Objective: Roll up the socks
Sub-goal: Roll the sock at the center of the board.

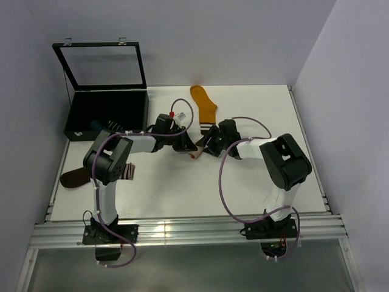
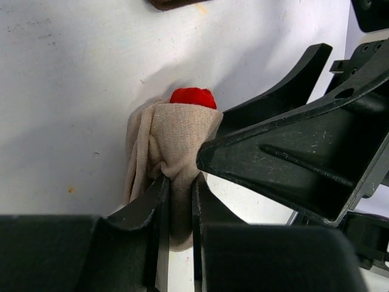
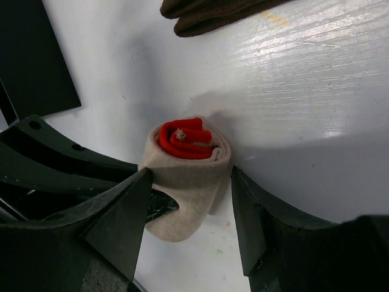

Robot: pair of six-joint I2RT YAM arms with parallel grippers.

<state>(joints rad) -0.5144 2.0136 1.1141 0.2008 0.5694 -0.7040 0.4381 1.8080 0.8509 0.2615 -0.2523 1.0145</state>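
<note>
Reaching inward, the left gripper (image 2: 180,182) pinches the sock (image 2: 176,134) while the right gripper (image 3: 189,175) (jaws spread wide) straddles it.

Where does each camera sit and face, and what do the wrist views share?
Top external: above and behind, looking down at the table; both arms show.
Left wrist: on the left arm, looking along the left claw, pinching the beige sock roll.
Right wrist: on the right arm, right claw straddling that roll.
Shared: the roll's red core.
</note>
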